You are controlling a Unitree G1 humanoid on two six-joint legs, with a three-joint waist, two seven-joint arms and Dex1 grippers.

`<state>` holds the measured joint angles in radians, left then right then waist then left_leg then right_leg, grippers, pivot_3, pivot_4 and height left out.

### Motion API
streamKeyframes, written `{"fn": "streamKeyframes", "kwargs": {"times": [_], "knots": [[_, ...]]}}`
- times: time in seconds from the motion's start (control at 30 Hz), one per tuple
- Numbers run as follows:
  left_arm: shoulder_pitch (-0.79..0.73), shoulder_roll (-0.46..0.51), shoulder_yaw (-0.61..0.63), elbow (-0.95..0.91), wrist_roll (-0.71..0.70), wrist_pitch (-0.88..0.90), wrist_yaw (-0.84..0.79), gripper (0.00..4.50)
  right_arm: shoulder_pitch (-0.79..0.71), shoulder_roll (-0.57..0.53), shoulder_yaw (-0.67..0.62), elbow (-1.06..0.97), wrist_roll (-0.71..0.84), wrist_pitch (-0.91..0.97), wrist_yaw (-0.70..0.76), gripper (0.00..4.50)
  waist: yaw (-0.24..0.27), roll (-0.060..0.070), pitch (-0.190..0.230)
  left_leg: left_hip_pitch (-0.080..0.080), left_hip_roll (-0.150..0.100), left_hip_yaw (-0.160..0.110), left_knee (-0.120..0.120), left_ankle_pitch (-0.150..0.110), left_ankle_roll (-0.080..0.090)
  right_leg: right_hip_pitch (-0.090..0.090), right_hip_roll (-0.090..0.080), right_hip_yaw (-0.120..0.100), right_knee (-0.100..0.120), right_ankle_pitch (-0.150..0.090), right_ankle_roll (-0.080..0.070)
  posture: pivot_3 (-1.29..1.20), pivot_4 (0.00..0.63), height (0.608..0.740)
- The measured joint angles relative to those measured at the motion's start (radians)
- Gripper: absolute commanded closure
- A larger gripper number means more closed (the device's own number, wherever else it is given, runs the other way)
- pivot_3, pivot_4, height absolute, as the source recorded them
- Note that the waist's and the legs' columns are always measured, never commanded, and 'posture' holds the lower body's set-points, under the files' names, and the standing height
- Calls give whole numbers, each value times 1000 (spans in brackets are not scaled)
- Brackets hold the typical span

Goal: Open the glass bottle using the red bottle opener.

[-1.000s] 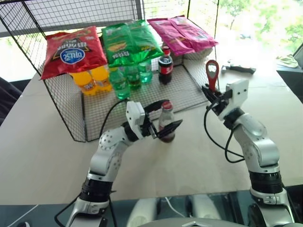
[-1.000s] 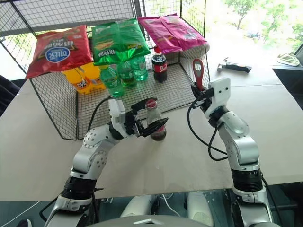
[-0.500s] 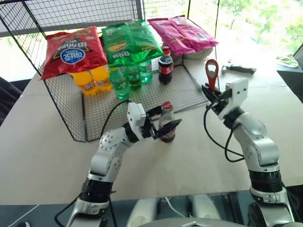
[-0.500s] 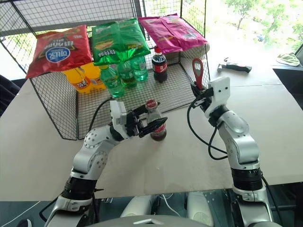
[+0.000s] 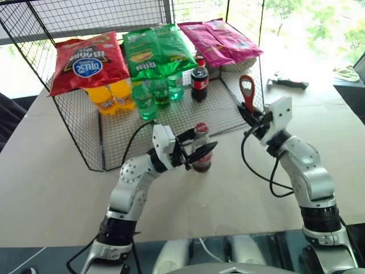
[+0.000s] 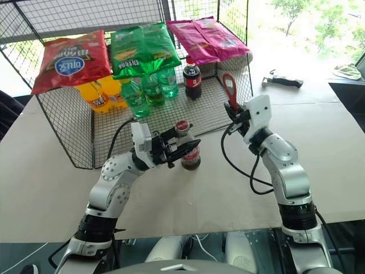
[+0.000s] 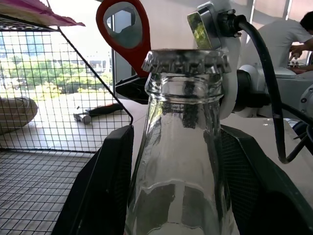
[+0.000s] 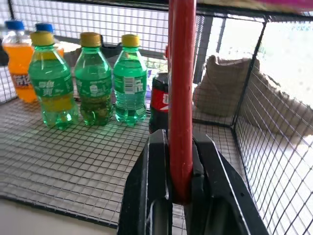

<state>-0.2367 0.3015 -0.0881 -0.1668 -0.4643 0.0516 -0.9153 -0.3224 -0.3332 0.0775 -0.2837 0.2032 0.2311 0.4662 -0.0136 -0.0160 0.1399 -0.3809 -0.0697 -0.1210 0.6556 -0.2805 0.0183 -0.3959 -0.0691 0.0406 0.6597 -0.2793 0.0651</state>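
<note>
The glass bottle (image 5: pixel 201 151) stands upright on the table just in front of the wire basket, its crimped metal cap (image 7: pixel 186 60) on. My left gripper (image 5: pixel 197 153) is shut on it, one black finger (image 7: pixel 110 186) against each side below the neck. To the right and farther back, my right gripper (image 5: pixel 251 118) is shut on the handle of the red bottle opener (image 5: pixel 247 91). The opener stands upright with its ring head (image 7: pixel 123 19) on top, and it is apart from the cap. In the right wrist view the opener (image 8: pixel 181 73) rises edge-on from between the fingers (image 8: pixel 159 186).
The wire basket (image 5: pixel 188 117) behind the bottle holds green bottles (image 8: pixel 93 78), orange bottles (image 5: pixel 108 97) and a plastic cola bottle (image 5: pixel 199 80). Red, green and pink snack bags lie on top of it. A dark tool (image 5: pixel 288 83) lies at the table's far right. A person (image 7: pixel 288 34) stands beyond the table.
My left gripper's fingers have closed from open onto the glass bottle. My right gripper has shifted left with the opener and rolled a little.
</note>
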Motion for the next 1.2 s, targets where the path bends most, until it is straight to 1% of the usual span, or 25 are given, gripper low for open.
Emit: {"fn": "streamKeyframes", "kwargs": {"times": [0.1,0.13,0.2,0.33,0.4,0.57,0.67,0.93,1.2], "knots": [[2,-4,1,1,0,-1,1,2469,64,-59,70,-6,-127,-162,24,4500,0,0,0,0,0,1,0,0,0,0,0,0,0,0,0,0,150,740],[3,-5,1,1,0,-2,2,2469,71,-63,76,-6,-142,-181,24,4500,0,0,0,0,0,1,0,0,0,0,1,0,0,0,0,0,150,740],[3,-8,1,3,1,-2,3,2469,95,-90,111,8,-231,-294,20,4500,0,0,0,1,0,1,0,0,0,0,1,0,0,0,0,0,150,740],[4,-13,1,5,1,-3,4,2469,112,-92,153,65,-352,-451,-17,4500,0,-1,-1,1,0,1,0,0,0,0,3,1,1,0,0,0,150,740],[4,-14,2,7,1,-3,4,2469,80,-86,162,119,-428,-525,-59,4500,0,-1,-1,1,0,1,1,0,0,1,3,1,1,0,0,0,150,740],[3,-19,2,9,1,-3,4,2469,24,-49,177,194,-527,-626,-142,4500,2,-2,-1,1,0,1,1,0,0,1,4,1,0,0,0,0,150,740],[3,-19,2,10,1,-3,4,2469,15,-45,178,210,-556,-653,-164,4500,1,-2,-1,1,0,1,1,0,0,1,4,1,0,0,0,0,150,740],[1,-20,2,19,1,-3,3,2469,-13,-51,188,305,-653,-778,-262,4500,1,-2,-3,3,0,2,1,0,0,2,4,1,1,0,0,0,150,740],[-8,-25,6,32,-2,-1,-1,2469,-82,-77,197,390,-799,-890,-396,4500,1,-2,-4,3,0,2,2,0,0,2,4,2,1,0,0,0,150,740]]}}
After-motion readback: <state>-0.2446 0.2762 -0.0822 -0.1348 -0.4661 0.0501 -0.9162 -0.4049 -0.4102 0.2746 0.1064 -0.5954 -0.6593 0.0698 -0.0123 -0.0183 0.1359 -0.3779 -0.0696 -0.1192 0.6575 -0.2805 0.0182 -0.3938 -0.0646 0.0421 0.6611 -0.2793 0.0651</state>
